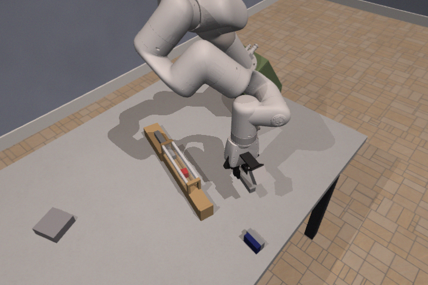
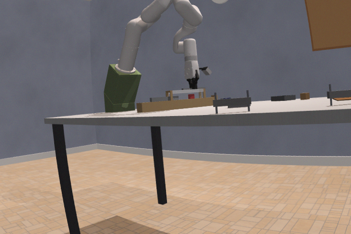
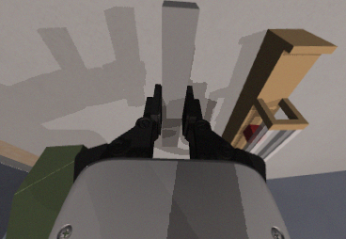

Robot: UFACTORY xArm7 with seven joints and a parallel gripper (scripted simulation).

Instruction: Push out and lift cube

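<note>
Tool [image 3: 172, 113] grips grey bar [image 3: 180, 50] (near end hidden behind fingers).

You're looking at a table [image 1: 103, 254] with the channel [image 1: 203, 209] lying diagonally near its middle; the cube [image 1: 184, 171] is sitting inside it, toward the near end, under the frame. The gripper [image 1: 239, 172] is hanging just beside the channel on its right in the top view, outside it, clamped on one end of a stick [image 1: 250, 183]; the stick is angling away toward the table's near-right edge, apart from the channel. A flat slab [image 1: 54, 223] is lying well apart at the near left. A small block [image 1: 253, 241] is sitting near the near-right edge, before the stick. The arm's base [image 1: 267, 67] is standing at the far side, behind the channel.
</note>
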